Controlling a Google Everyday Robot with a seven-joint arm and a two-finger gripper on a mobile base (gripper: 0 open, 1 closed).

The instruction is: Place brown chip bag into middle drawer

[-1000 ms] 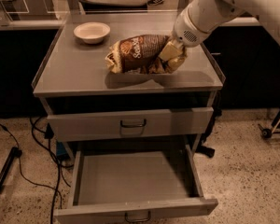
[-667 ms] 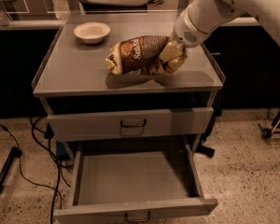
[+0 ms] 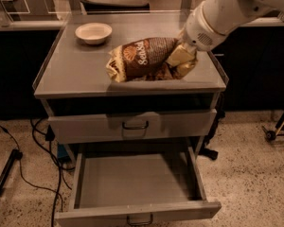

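The brown chip bag [image 3: 142, 56] is held up above the right half of the grey cabinet top [image 3: 75, 74], with white script and a fan logo facing up. My gripper [image 3: 181, 58] is at the bag's right end, its tan fingers [image 3: 177, 55] closed around the crumpled gold end. The white arm reaches in from the upper right. The middle drawer [image 3: 132, 181] is pulled out low at the front. Its flat tray is bare and its dark loop handle [image 3: 138, 219] is at the bottom edge.
A small round cream bowl [image 3: 93, 32] sits at the back left of the cabinet top. A shut drawer front with a handle [image 3: 135, 125] is above the open drawer. Cables [image 3: 42, 169] trail on the floor at the left. A wheeled stand leg [image 3: 277, 129] is at the right.
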